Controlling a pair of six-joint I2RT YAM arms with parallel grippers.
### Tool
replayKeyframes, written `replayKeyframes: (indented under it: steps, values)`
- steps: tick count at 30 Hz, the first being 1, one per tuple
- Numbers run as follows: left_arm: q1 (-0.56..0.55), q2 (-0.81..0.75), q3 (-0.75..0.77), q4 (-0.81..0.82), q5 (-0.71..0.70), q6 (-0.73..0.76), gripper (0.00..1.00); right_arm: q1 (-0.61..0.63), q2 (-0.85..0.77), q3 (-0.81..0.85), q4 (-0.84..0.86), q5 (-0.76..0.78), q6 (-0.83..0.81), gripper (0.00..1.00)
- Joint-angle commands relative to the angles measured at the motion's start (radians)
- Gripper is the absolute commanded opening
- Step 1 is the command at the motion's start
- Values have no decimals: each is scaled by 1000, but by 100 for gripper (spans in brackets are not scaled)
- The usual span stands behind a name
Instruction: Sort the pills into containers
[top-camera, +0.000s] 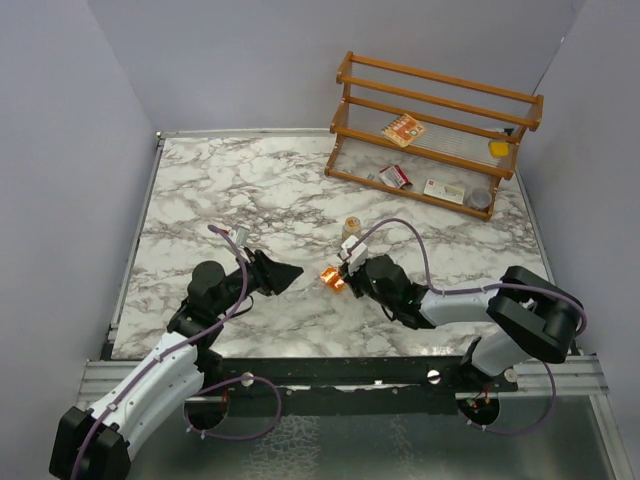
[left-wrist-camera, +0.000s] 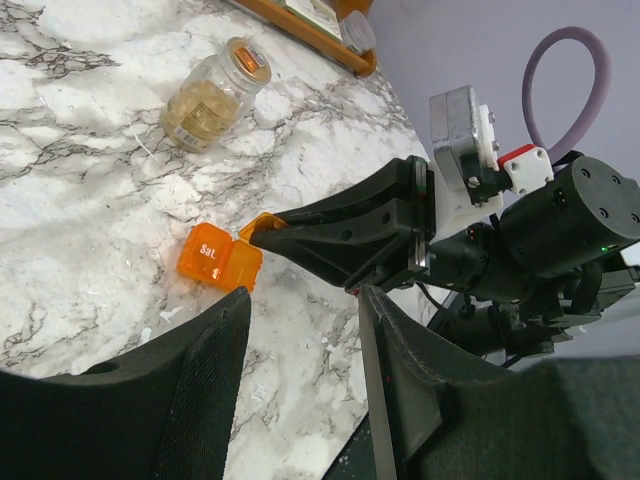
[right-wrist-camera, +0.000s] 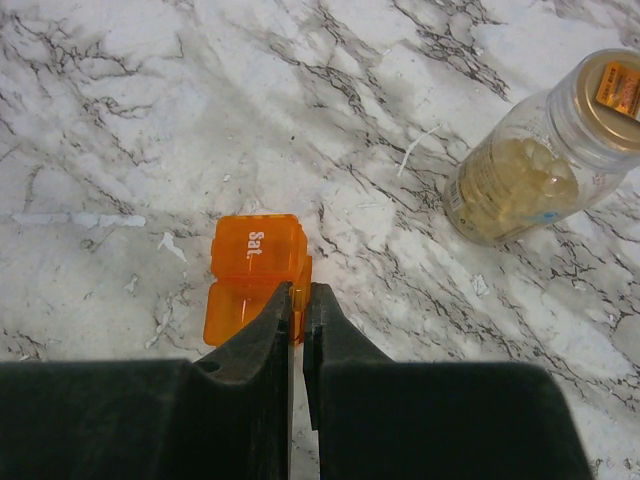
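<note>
The orange box (top-camera: 332, 278) lies on the marble near the middle, marked "Sat.", with its lid folded open. It also shows in the left wrist view (left-wrist-camera: 215, 257) and the right wrist view (right-wrist-camera: 258, 260). My right gripper (right-wrist-camera: 298, 300) is shut on the box's right edge; it also shows from above (top-camera: 343, 283). The clear jar (top-camera: 352, 227) with tan-yellow pills stands capped just behind the box (right-wrist-camera: 530, 170) (left-wrist-camera: 210, 100). My left gripper (left-wrist-camera: 300, 300) is open and empty, just left of the box (top-camera: 290, 272). No loose pills show.
A wooden rack (top-camera: 440, 100) stands at the back right. It holds red-and-white packets (top-camera: 395, 176), a grey round tin (top-camera: 479, 198) and a small yellow thing (top-camera: 498, 148). Grey walls close in the table's left and right sides.
</note>
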Motion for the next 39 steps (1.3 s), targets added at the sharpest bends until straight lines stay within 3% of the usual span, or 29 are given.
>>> replayKeyframes:
  steps: [1, 6, 8, 11, 22, 24, 28, 34, 39]
  values:
    - [-2, 9, 19, -4, -14, 19, 49, -11, 46, 31, 71, 2, 16, 4]
    - [-2, 7, 15, -3, -16, 17, 49, -12, 65, 47, 67, 7, 22, 17]
    - [-3, 7, 14, -3, -15, 17, 50, -12, 63, 48, 68, 10, 21, 28]
    - [-2, 11, 15, -4, -14, 16, 50, -11, 50, 49, 63, 16, 16, 37]
    - [-2, 9, 8, -2, -17, 14, 50, -11, -164, 95, -45, 60, -58, 39]
    - [-3, 17, 7, 3, -18, 16, 50, -11, -180, 130, -70, 114, -84, 40]
    - [-2, 39, 6, 23, -11, 24, 51, -28, -105, 239, -133, 316, -128, 53]
    - [-2, 67, 19, 42, -23, 59, 52, -224, -41, 308, -201, 128, 5, 55]
    - [-3, 110, 25, 76, -31, 85, 52, -249, 9, 353, -211, 69, -5, 56]
